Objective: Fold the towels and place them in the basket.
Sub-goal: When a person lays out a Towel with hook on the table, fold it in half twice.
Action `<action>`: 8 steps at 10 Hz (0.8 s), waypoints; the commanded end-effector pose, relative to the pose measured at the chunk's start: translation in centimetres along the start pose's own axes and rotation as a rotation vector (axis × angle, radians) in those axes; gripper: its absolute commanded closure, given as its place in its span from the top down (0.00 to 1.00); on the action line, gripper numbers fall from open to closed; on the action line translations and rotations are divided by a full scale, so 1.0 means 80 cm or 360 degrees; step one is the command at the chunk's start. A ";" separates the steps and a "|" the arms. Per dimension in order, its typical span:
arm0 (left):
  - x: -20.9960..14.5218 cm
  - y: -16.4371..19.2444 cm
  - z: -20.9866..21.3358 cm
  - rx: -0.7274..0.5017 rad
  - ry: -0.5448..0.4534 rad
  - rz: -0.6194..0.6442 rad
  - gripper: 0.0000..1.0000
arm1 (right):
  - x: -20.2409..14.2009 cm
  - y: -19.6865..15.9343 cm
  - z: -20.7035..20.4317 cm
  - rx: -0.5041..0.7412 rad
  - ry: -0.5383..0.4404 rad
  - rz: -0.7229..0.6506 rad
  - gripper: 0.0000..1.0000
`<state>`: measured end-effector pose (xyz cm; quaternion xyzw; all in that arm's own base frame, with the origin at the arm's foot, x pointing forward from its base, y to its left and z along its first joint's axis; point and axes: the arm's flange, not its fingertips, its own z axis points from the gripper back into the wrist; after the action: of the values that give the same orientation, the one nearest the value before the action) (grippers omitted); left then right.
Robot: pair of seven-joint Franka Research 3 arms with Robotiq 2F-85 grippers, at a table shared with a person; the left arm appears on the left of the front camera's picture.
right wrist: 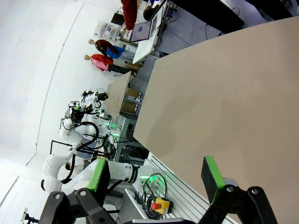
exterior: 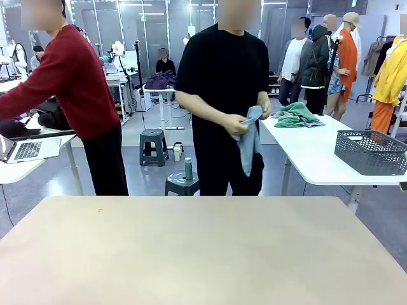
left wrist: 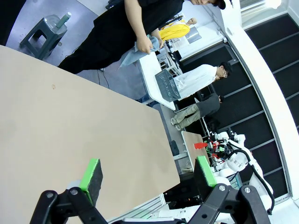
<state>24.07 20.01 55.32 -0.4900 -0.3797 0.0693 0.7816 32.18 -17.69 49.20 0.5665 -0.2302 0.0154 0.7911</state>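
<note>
The beige bench (exterior: 191,254) lies bare from its near edge to its far edge, so its whole top is open room. Beyond the far edge stands a person (exterior: 222,76) in black. The person's hands (exterior: 238,124) grip the grey-blue towel (exterior: 249,143), which hangs down in front of the body, off the beige bench.

To the right of that bench, across a strip of floor, is a white bench (exterior: 305,152). The mint green towel (exterior: 297,115) lies crumpled near its far end. The basket (exterior: 365,159) sits nearer, at its right side, well apart from the towel. A grey stool (exterior: 181,184) stands on the floor just past the beige bench's far edge.

The left hand (left wrist: 147,175) is spread wide and holds nothing. One green pad is over the beige bench top and the other is past its edge. The right hand (right wrist: 156,177) is likewise wide open and empty, at the bench's robot-side edge.
</note>
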 end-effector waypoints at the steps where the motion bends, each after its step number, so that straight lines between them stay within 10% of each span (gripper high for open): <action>1: 0.004 -0.001 0.000 -0.0032 -0.0010 -0.0023 1.00 | 0.000 0.001 0.001 0.0016 -0.0002 0.0007 1.00; 8: 0.004 -0.001 0.000 -0.0032 -0.0010 -0.0023 1.00 | 0.000 0.001 0.001 0.0016 -0.0002 0.0007 1.00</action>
<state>24.07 20.01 55.32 -0.4900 -0.3797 0.0693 0.7816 32.18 -17.69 49.20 0.5665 -0.2302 0.0154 0.7911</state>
